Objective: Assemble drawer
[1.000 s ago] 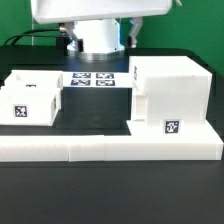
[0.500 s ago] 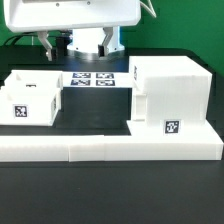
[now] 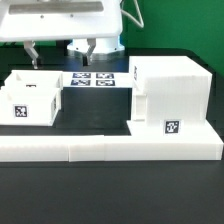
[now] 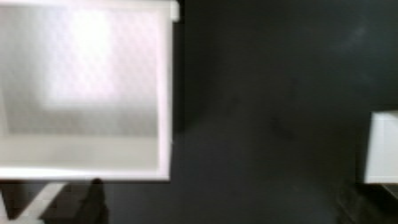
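The drawer's tall white housing [image 3: 170,95] stands at the exterior view's right, with a tag low on its front. Two small white trays [image 3: 30,98] sit side by side at the left, the nearer one showing a tag. My gripper [image 3: 60,50] hangs above and behind the trays, open and empty, with its dark fingers [image 3: 32,52] wide apart. In the wrist view an open tray [image 4: 89,90] fills one side and an edge of another white part [image 4: 382,148] shows at the other. Two dark fingertips show there.
A long low white L-shaped bar [image 3: 110,148] runs along the front of the trays and housing. The marker board [image 3: 95,78] lies flat between them at the back. The table top is black [image 3: 110,195].
The gripper has moved toward the exterior view's left, from above the marker board to above the trays. The parts have not moved.
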Tool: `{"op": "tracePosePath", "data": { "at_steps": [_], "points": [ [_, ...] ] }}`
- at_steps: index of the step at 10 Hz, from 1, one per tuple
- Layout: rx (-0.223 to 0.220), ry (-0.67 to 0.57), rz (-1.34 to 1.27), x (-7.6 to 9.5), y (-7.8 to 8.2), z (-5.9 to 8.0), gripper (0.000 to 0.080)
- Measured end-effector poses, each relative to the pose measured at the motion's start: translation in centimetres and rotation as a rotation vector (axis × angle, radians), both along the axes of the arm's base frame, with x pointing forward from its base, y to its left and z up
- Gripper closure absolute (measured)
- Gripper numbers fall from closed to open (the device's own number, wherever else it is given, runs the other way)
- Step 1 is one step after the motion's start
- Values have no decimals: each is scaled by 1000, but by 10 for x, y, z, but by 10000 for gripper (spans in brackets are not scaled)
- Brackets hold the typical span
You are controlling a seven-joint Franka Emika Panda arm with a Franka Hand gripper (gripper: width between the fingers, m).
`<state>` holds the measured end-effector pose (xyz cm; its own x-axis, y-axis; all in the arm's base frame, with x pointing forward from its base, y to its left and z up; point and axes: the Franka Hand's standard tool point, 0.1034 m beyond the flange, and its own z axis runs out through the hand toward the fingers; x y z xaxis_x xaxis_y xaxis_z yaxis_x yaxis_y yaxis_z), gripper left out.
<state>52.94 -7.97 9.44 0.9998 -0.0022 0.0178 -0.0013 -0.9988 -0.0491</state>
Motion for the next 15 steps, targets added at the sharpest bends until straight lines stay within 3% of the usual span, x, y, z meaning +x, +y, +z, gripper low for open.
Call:
{"op": "tracePosePath", "data": {
  "at_steps": [2, 4, 7, 13, 15],
  "points": [
    [-11, -1, -6, -6, -9, -19, 150],
    [-35, 1, -10, -17, -16, -49, 150],
    [-68, -1, -11, -27, -20, -81, 150],
    [-69, 9, -11, -31, -20, -87, 160],
    [-69, 9, -11, -31, -20, -87, 491]
  ]
}}
